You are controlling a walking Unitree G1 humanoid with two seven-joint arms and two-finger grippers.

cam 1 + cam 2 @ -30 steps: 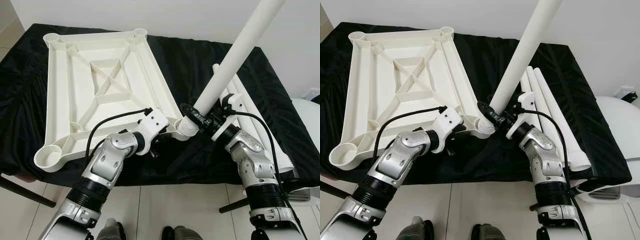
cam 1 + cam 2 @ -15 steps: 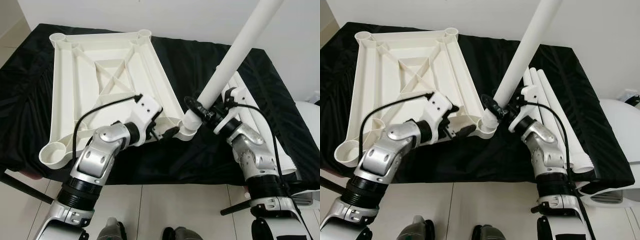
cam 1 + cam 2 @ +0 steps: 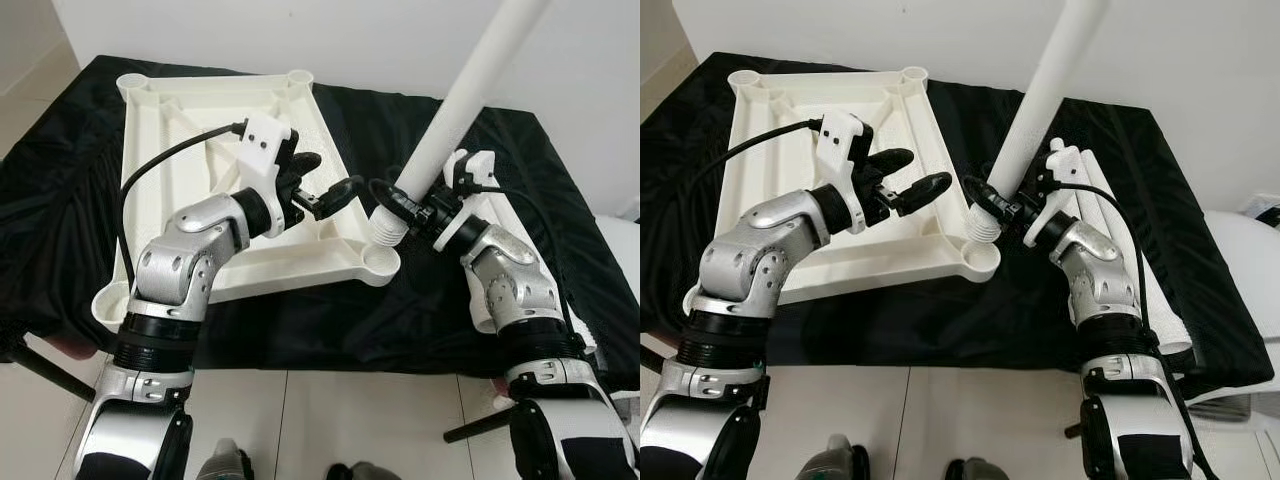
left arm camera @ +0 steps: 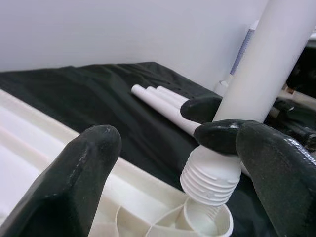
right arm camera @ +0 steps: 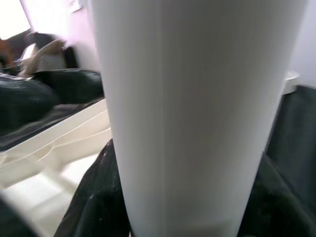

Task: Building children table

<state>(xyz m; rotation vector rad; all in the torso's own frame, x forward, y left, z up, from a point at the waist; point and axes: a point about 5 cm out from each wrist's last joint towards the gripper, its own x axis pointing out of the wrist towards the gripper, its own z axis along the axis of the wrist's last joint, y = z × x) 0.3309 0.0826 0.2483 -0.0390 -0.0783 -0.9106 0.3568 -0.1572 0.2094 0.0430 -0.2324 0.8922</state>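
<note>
I see the white tabletop (image 3: 200, 110) lying underside up on the black-draped surface (image 3: 400, 130), ribs and corner sockets facing up. My right gripper (image 3: 1005, 203) is pinching a white table leg (image 3: 1035, 100) near its lower end, leg tilted up and away toward the wall. The leg's threaded end (image 4: 210, 177) hangs just above the near corner socket (image 3: 381, 260), slightly off from it, not seated. My left gripper (image 3: 322, 180) is raised over the tabletop's near right part with its fingers (image 4: 84, 173) spread, holding nothing, pointing at the leg. In the left wrist view the threaded end sits between the spread fingers, right over the socket rim. Spare legs (image 4: 163, 101) lie side by side on the surface, on the right behind the right arm.
</note>
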